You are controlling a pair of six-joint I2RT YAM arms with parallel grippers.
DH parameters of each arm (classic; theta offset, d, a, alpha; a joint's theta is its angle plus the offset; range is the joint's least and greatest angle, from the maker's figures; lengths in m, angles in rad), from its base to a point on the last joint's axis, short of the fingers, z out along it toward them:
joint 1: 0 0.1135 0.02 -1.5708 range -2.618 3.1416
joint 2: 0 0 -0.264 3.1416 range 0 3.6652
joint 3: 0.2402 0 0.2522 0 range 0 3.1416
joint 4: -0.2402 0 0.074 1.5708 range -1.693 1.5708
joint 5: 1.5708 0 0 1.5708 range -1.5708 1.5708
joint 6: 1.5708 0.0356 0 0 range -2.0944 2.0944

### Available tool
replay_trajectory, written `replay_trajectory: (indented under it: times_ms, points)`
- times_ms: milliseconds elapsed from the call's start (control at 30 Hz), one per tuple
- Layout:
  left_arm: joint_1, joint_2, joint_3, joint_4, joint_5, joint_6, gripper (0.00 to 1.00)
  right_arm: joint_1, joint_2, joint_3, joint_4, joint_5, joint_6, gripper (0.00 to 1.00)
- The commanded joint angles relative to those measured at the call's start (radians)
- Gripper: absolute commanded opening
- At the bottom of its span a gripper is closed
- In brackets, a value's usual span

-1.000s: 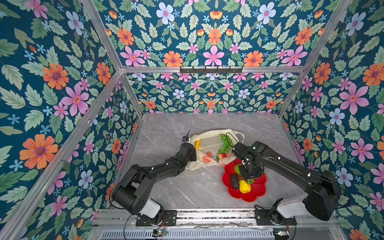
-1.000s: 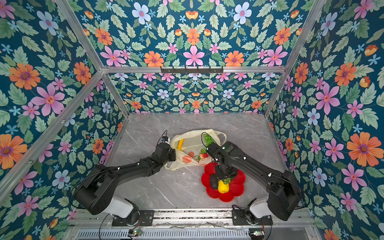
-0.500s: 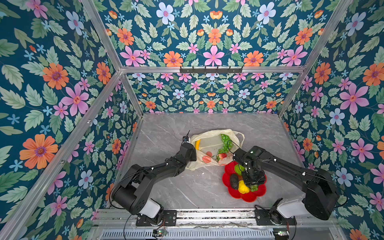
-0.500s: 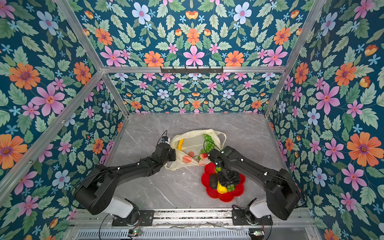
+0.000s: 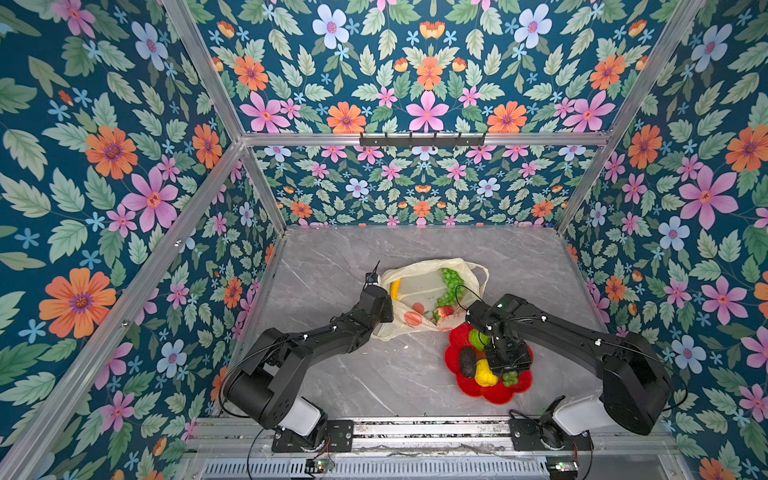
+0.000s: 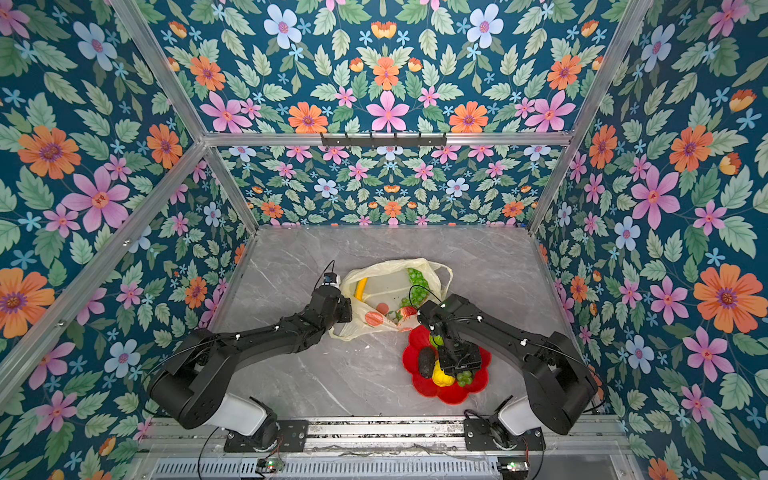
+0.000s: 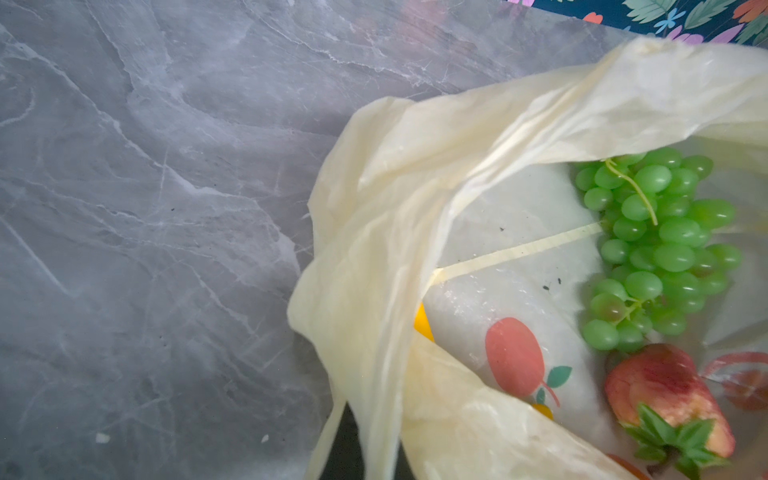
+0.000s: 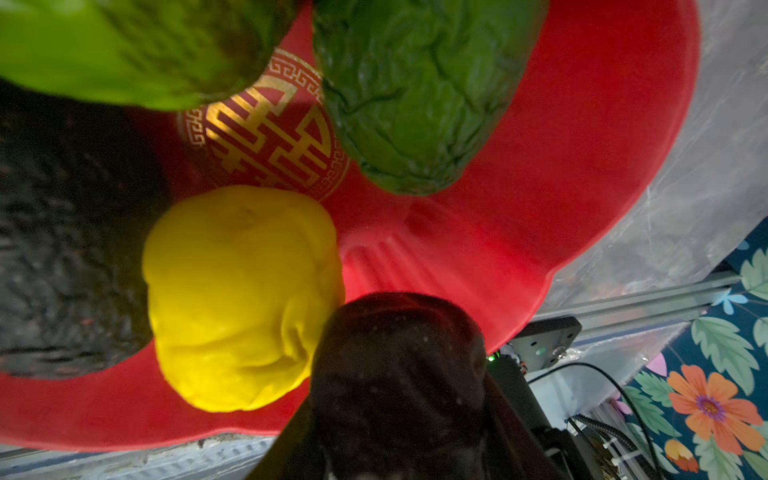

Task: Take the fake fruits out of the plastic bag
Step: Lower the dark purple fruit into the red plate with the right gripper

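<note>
The plastic bag (image 5: 419, 286) (image 7: 415, 187) lies open mid-table. Inside it are a green grape bunch (image 5: 451, 286) (image 7: 660, 245), a banana (image 5: 395, 287) and a strawberry (image 5: 444, 312) (image 7: 665, 390). My left gripper (image 5: 385, 308) (image 7: 353, 465) is shut on the bag's left edge and pulls the film taut. My right gripper (image 5: 509, 365) (image 8: 399, 415) hangs low over the red dish (image 5: 498, 397) (image 8: 561, 187), shut on a dark rounded fruit (image 8: 399, 340). On the dish lie a yellow bell pepper, a dark avocado (image 8: 62, 249) and two green bumpy fruits (image 8: 407, 91).
The green lobed end of the held fruit shows by the right gripper's tip. Flowered walls (image 5: 124, 208) enclose the grey marble table (image 5: 374, 374) on three sides. A metal rail (image 5: 415, 428) with both arm bases runs along the front.
The right gripper has moved from the bag-side rim of the red dish toward the front, over its middle. The left arm and the bag have not moved.
</note>
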Motion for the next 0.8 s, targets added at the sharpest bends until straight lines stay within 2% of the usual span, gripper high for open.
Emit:
replay_trajectory:
  times_ms: [0,333,500,767]
  points:
    - [-0.001,0.002,0.002,0.01,0.002,0.012,0.07,-0.002,0.015,-0.004,-0.003,-0.009,0.0,0.51]
    - [0.0,0.003,0.003,0.01,0.0,0.014,0.07,-0.001,0.06,-0.015,0.02,-0.018,0.002,0.53]
    - [-0.001,0.001,0.003,0.01,-0.001,0.016,0.07,0.0,0.059,-0.016,0.025,-0.003,-0.002,0.63]
    - [0.001,0.004,0.003,0.01,0.001,0.016,0.07,0.004,0.05,-0.012,0.022,0.003,0.0,0.62]
